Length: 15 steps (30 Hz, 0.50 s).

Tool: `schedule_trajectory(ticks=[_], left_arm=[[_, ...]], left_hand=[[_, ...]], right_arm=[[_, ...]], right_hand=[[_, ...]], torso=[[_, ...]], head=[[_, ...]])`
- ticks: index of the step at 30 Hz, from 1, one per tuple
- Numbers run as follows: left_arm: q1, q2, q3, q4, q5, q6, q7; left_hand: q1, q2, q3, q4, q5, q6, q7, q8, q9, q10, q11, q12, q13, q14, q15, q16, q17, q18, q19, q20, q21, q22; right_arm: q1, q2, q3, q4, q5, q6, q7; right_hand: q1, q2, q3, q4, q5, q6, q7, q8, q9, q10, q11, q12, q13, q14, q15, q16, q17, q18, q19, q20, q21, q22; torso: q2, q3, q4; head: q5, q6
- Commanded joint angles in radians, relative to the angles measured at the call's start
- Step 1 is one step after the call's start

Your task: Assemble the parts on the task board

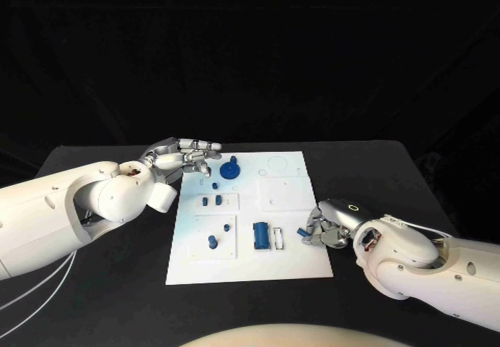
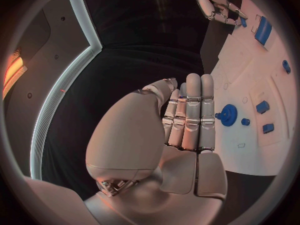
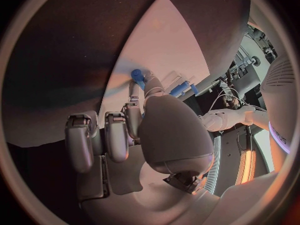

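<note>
The white task board lies in the middle of the black table. My left hand hovers at the board's far left corner, fingers stretched out side by side and holding nothing. Just beside its fingertips a blue gear stands on the board; the left wrist view shows the gear past the fingers. My right hand sits at the board's right edge and pinches a small blue part between thumb and a finger, the other fingers curled in. The right wrist view shows that part over the board.
A larger blue block and a white-framed slot lie near the board's middle. Several small blue pieces dot the board's left half. Black table surrounds the board, with dark cloth behind.
</note>
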<state>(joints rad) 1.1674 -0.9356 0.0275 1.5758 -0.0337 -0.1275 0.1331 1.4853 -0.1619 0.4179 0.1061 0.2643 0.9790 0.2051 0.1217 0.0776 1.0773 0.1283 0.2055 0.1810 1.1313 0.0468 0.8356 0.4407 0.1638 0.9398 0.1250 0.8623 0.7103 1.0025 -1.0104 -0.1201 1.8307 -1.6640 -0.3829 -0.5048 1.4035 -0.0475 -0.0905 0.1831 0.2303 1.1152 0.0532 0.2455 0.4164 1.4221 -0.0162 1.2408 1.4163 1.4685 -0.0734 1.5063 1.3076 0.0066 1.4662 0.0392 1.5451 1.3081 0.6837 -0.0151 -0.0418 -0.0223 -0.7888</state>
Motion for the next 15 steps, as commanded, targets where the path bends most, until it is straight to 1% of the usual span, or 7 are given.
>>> schedule_trajectory(ticks=[1,3,6,8,9,13,15], left_arm=[[0.001,0.001,0.001,0.003,0.000,0.018,0.003],[0.001,0.002,0.001,0.003,0.000,0.018,0.003],[0.001,0.003,0.001,0.003,0.000,0.018,0.003],[0.001,0.003,0.001,0.003,0.000,0.018,0.002],[0.001,0.003,0.001,0.003,0.000,0.018,0.002],[0.001,0.004,0.001,0.002,0.000,0.018,0.002],[0.001,0.005,0.001,0.001,0.000,0.018,0.001]], left_hand=[[-0.009,0.005,-0.007,0.000,-0.003,-0.006,0.000,0.005,-0.002,-0.007,0.000,0.006,-0.002,-0.009,-0.001,-0.004,-0.001,0.021,-0.001,0.010,-0.007,-0.002],[-0.009,0.005,-0.007,0.000,-0.003,-0.006,0.000,0.005,-0.002,-0.007,0.000,0.006,-0.002,-0.009,-0.001,-0.004,-0.001,0.021,-0.001,0.010,-0.007,-0.002],[-0.008,0.006,-0.007,0.000,-0.002,-0.006,0.000,0.005,-0.002,-0.007,0.000,0.006,-0.002,-0.009,-0.001,-0.004,-0.001,0.021,-0.001,0.010,-0.007,-0.002],[-0.008,0.006,-0.007,0.000,-0.002,-0.006,0.000,0.005,-0.002,-0.007,0.000,0.006,-0.002,-0.009,-0.001,-0.004,-0.001,0.021,-0.001,0.010,-0.007,-0.002],[-0.008,0.006,-0.007,0.000,-0.002,-0.006,0.000,0.005,-0.002,-0.007,0.000,0.006,-0.002,-0.009,-0.001,-0.004,-0.001,0.021,-0.001,0.010,-0.007,-0.002],[-0.008,0.006,-0.007,0.000,-0.002,-0.006,0.000,0.005,-0.002,-0.007,0.000,0.006,-0.002,-0.009,-0.001,-0.004,-0.001,0.021,-0.001,0.010,-0.007,-0.002],[-0.008,0.007,-0.007,0.000,-0.002,-0.007,0.000,0.005,-0.002,-0.008,0.000,0.006,-0.002,-0.010,-0.001,-0.004,-0.002,0.021,-0.001,0.010,-0.008,-0.002]], right_arm=[[-0.011,0.004,-0.010,-0.011,-0.073,0.109,-0.063],[-0.012,0.007,-0.010,-0.012,-0.077,0.114,-0.069],[-0.012,0.011,-0.010,-0.012,-0.080,0.117,-0.078],[-0.012,0.013,-0.010,-0.011,-0.080,0.115,-0.086],[-0.012,0.013,-0.010,-0.010,-0.076,0.112,-0.090],[-0.012,0.010,-0.010,0.000,-0.030,0.091,-0.099],[-0.011,0.006,-0.010,0.009,0.005,0.073,-0.101]], right_hand=[[0.027,0.018,0.009,-0.002,0.000,0.004,0.000,-0.002,-0.006,0.001,-0.005,-0.002,-0.092,0.076,-0.007,-0.002,0.142,-0.002,0.095,-0.006,0.004,0.256],[0.032,0.017,0.021,-0.002,0.018,0.003,0.000,-0.006,-0.008,0.000,-0.004,-0.005,-0.093,0.076,-0.007,-0.002,0.142,-0.002,0.094,-0.007,0.003,0.256],[0.036,0.011,0.038,0.000,0.057,0.004,0.001,-0.011,-0.011,-0.001,-0.004,-0.008,-0.094,0.076,-0.007,-0.002,0.142,-0.001,0.094,-0.007,0.003,0.256],[0.041,0.007,0.053,0.001,0.096,0.006,0.001,-0.014,-0.013,-0.002,-0.004,-0.010,-0.094,0.076,-0.007,-0.002,0.143,-0.001,0.094,-0.007,0.003,0.256],[0.045,0.006,0.062,0.001,0.114,0.007,0.000,-0.015,-0.014,-0.002,-0.005,-0.011,-0.094,0.076,-0.008,-0.003,0.143,-0.001,0.094,-0.008,0.003,0.256],[0.055,0.012,0.098,0.003,0.146,0.009,-0.002,-0.019,-0.016,-0.001,-0.008,-0.012,-0.093,0.077,-0.009,-0.002,0.145,-0.002,0.096,-0.009,0.006,0.257],[0.051,0.010,0.121,0.010,0.182,0.009,-0.003,-0.020,-0.016,0.000,-0.009,-0.011,-0.092,0.077,-0.010,-0.001,0.147,-0.003,0.097,-0.010,0.008,0.257]], torso=[[0.000,-0.0010,-0.0002],[-0.001,-0.0010,-0.0004],[-0.001,-0.0011,-0.0004],[-0.002,-0.0012,-0.0003],[-0.003,-0.0015,-0.0002],[-0.002,-0.0015,0.0002],[-0.002,-0.0016,0.0006]], head=[[0.001,-0.002],[0.003,-0.003],[0.004,-0.003],[0.003,-0.004],[0.004,-0.004],[0.004,-0.001],[0.004,0.001]])
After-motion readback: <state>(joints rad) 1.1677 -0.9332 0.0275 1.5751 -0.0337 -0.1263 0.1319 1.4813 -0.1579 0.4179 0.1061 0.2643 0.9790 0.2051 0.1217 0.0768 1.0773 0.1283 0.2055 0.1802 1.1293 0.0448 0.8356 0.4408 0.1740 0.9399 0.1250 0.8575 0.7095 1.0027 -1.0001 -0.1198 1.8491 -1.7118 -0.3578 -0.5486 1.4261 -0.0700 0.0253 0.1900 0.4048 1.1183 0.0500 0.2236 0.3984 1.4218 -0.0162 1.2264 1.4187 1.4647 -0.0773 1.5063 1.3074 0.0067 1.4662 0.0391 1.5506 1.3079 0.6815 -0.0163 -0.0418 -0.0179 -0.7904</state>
